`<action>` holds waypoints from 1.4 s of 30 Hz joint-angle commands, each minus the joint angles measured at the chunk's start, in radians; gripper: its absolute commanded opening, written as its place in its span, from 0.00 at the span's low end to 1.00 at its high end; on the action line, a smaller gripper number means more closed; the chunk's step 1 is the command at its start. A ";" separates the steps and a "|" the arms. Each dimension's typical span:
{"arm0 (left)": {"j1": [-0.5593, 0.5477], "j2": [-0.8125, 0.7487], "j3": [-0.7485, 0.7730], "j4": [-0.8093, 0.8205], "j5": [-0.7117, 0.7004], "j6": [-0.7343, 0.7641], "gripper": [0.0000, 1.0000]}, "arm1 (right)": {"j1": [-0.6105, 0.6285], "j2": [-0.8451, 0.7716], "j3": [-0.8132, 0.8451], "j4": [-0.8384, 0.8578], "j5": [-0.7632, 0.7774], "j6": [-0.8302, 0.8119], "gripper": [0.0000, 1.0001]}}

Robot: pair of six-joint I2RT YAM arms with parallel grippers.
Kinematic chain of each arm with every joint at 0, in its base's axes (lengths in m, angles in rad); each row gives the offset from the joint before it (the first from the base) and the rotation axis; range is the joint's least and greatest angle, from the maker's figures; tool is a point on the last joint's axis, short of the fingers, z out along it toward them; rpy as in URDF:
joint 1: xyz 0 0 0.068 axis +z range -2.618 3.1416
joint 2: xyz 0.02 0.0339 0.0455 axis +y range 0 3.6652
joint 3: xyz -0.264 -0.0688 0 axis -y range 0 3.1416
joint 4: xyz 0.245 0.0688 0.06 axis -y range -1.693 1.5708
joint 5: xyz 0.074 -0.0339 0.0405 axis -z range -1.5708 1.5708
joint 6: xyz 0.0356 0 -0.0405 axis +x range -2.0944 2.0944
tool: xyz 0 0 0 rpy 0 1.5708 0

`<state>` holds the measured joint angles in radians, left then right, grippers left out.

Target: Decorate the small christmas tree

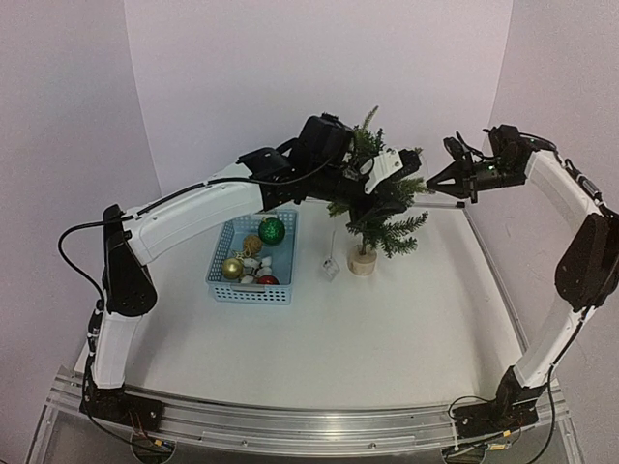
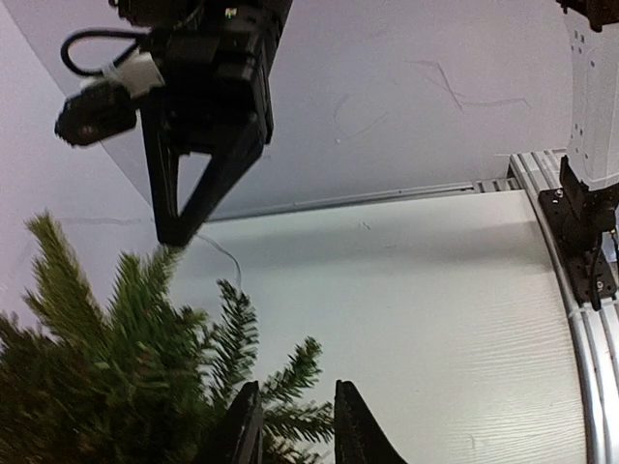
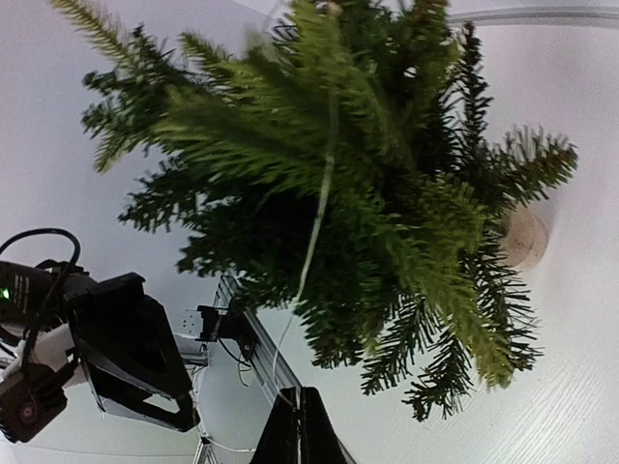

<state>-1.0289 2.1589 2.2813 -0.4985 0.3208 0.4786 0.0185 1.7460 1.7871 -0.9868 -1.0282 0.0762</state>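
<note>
While the right gripper [image 3: 302, 394] was pressed shut on a thin thread [image 3: 311, 242] draped across the small christmas tree [image 1: 372, 208], the left gripper [image 2: 296, 387] was held apart beside the branches. The tree was set at the basket's [image 1: 249, 296] three o'clock. Were the thread tugged, the light tree could be toppled.

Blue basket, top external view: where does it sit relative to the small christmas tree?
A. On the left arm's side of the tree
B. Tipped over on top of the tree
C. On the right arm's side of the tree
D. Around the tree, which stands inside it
A: the blue basket stands upright on the table on the left arm's side of the small christmas tree, clear of the tree's round wooden base.
</note>
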 commanded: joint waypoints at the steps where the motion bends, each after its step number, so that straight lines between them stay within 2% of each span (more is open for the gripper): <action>1: -0.005 -0.002 0.086 0.079 -0.007 0.127 0.29 | 0.006 -0.076 -0.006 0.013 -0.126 -0.065 0.00; 5: -0.005 -0.016 0.063 0.086 -0.036 0.144 0.25 | 0.006 -0.078 -0.029 0.013 -0.095 -0.062 0.00; 8: -0.004 -0.046 0.026 0.071 -0.060 0.140 0.03 | 0.007 -0.066 -0.047 0.016 -0.050 -0.056 0.00; 9: 0.001 -0.058 0.010 0.065 -0.073 0.140 0.01 | 0.007 -0.060 -0.047 0.018 -0.032 -0.052 0.00; 18: 0.076 -0.152 -0.078 -0.008 -0.152 0.114 0.00 | 0.026 -0.008 -0.012 0.040 0.014 -0.035 0.00; 25: 0.104 -0.206 -0.198 0.015 -0.185 0.152 0.00 | 0.091 0.037 0.004 0.077 0.039 -0.008 0.00; 31: 0.107 -0.215 -0.210 -0.025 -0.122 0.174 0.00 | 0.120 0.037 -0.003 0.103 0.083 0.011 0.00; 32: 0.097 -0.217 -0.218 -0.029 -0.108 0.187 0.02 | 0.122 0.033 -0.009 0.111 0.086 0.015 0.00; 36: 0.063 -0.215 -0.257 0.012 -0.074 0.295 0.32 | 0.133 0.024 -0.030 0.137 0.109 0.034 0.00; 38: 0.061 -0.195 -0.247 0.047 -0.073 0.327 0.41 | 0.140 0.024 -0.034 0.153 0.114 0.044 0.00; 42: 0.057 -0.122 -0.163 0.066 -0.070 0.385 0.46 | 0.142 0.027 -0.030 0.164 0.119 0.050 0.00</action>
<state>-0.9698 1.9976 2.0285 -0.4946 0.2208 0.7747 0.1477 1.7844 1.7538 -0.8577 -0.9224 0.1092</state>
